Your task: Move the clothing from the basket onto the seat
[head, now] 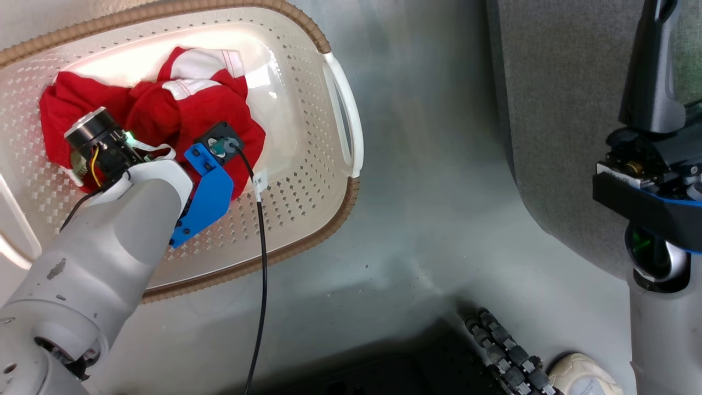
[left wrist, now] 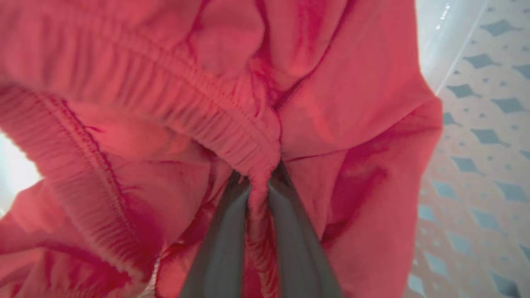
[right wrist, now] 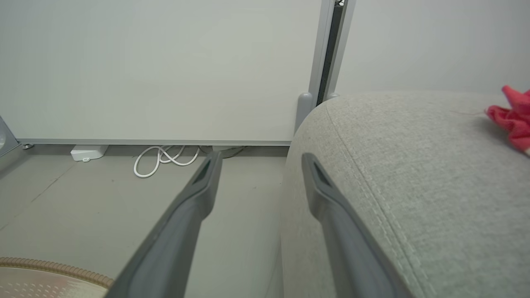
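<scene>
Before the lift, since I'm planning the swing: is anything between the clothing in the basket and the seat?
The basket wall must be cleared, then comes bare floor. The right gripper, open, hangs by the seat near its edge; it could crowd the drop.

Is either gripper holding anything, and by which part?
The left gripper pinches the red clothing by a fold of its gathered elastic band; the right gripper is open, empty.

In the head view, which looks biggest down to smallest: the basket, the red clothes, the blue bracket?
1. basket
2. red clothes
3. blue bracket, which sits nearer the camera, so its true size is unsure.
</scene>
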Available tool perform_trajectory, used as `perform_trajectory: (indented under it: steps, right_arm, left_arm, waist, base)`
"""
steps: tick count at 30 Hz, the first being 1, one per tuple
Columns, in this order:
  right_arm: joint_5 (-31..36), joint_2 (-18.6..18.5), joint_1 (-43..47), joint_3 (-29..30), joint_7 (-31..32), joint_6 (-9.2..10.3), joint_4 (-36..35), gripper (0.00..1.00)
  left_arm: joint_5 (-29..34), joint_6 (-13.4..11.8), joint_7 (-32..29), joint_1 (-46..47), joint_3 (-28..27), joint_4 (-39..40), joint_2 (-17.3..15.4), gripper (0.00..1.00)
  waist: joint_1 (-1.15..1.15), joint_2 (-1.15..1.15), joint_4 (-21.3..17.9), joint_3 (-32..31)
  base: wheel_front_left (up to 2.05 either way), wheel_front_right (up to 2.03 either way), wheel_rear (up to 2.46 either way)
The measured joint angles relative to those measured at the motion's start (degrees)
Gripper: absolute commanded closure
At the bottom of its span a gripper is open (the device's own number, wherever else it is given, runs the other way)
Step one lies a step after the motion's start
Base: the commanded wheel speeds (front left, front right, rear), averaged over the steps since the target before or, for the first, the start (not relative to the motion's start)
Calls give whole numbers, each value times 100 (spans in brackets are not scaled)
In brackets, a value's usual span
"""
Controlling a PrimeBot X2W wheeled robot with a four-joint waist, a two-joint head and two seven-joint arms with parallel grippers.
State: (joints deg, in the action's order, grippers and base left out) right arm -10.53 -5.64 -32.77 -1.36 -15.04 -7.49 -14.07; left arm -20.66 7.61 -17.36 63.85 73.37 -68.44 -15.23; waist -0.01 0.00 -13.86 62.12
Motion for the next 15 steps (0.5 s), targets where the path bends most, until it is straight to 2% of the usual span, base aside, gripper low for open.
perform_trajectory:
  steps: [7,15]
  right_arm:
    - [25,-16,-5,24,0,0,42,0]
    - [38,-149,88,126,0,0,199,0]
  left_arm:
    - [-241,-7,289,-20,0,-22,162,100]
    - [-665,-7,947,-79,-12,203,505,100]
  waist:
    - [0,0,109,-210]
    - [1,0,320,-730]
  base:
    - [0,0,0]
    - [0,0,0]
